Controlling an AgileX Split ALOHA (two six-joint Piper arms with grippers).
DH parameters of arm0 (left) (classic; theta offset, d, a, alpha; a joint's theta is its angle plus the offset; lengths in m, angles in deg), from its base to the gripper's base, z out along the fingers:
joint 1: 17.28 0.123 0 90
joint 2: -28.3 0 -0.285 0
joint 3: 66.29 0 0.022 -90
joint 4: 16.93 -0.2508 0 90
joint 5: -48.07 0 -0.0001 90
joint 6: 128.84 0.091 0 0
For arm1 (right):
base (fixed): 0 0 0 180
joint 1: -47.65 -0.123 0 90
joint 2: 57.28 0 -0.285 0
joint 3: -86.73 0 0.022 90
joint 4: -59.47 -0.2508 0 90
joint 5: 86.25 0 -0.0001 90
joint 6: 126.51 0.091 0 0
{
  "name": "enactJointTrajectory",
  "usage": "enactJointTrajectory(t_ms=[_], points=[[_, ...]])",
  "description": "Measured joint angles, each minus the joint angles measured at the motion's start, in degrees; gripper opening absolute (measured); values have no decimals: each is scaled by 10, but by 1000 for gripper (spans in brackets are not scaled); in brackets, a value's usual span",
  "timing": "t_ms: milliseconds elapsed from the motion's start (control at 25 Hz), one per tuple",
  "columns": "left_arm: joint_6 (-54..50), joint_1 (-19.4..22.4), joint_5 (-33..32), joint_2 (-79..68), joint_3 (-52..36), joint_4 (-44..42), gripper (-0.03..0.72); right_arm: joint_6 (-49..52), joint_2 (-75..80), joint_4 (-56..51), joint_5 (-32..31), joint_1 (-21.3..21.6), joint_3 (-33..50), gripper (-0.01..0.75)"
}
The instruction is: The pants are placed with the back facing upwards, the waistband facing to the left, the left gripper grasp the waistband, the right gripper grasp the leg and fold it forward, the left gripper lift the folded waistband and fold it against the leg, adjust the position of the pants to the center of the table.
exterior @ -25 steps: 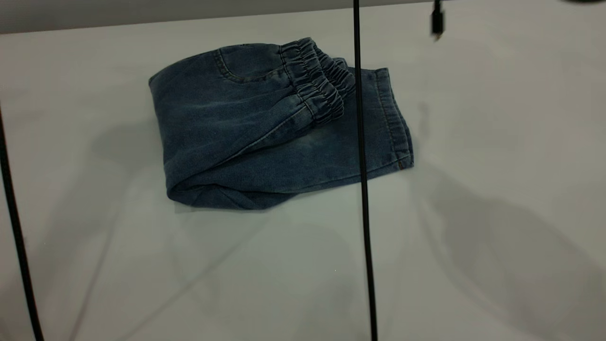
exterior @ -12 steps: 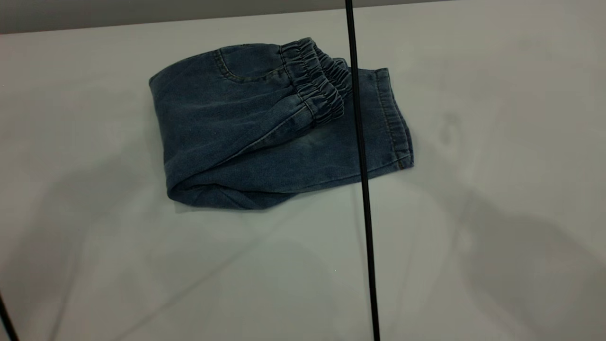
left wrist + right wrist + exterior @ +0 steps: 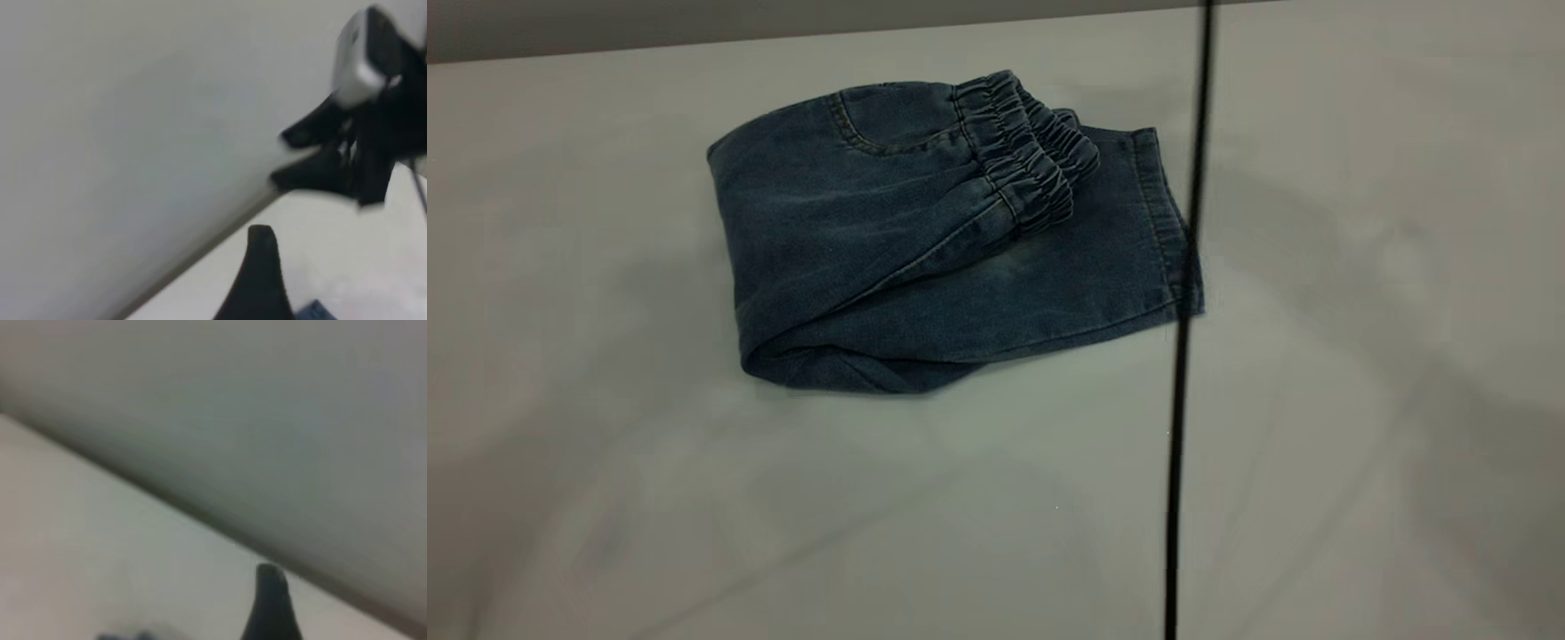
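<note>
The pants [image 3: 925, 249] are lying folded on the table [image 3: 694, 498], toward its far side, left of middle in the exterior view. The waistband [image 3: 1027, 151] is sitting doubled over on top of the leg [image 3: 1085, 276], whose stitched hem is pointing right. A thin black cable [image 3: 1183, 356] is hanging down in front of the camera, crossing the hem end. The off-white surface is showing only soft shadows; a grey wall [image 3: 694, 22] is running behind its far edge.

Neither arm is showing in the exterior view. In the left wrist view one finger of the left gripper [image 3: 259, 280] is sticking up, with the right gripper [image 3: 313, 157] farther off, held above the table, fingers slightly spread. For the left gripper, can't tell whether it is spread or pressed together. The right wrist view is showing one dark fingertip [image 3: 270, 600] over table and wall.
</note>
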Motion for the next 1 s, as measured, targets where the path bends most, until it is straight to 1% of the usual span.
enactJointTrajectory(t_ms=[80, 200, 360, 480, 560, 800, 880, 1000], points=[[-7, 0, 1, 14, 0, -6, 562, -12, -7, -10, 0, 32, 0, 445], [-35, 0, 1, 21, 0, -10, 562, -25, -22, -9, 0, 61, 0, 434], [-67, 0, 1, 20, 0, -10, 562, -51, -57, -5, -1, 61, 2, 402], [-76, 0, 1, 21, 0, -10, 562, -49, -107, 11, 1, 69, 33, 380], [-80, 0, 1, 25, -1, -10, 562, -44, -147, 25, 2, 73, 75, 372], [-96, -1, 1, 51, -4, -8, 562, -69, -287, 16, 1, 71, 268, 359], [-101, -1, 3, 65, -19, -7, 562, -82, -338, 17, 1, 72, 334, 358], [-101, -1, 3, 98, -70, -8, 562, -86, -420, 15, 1, 72, 432, 358]])
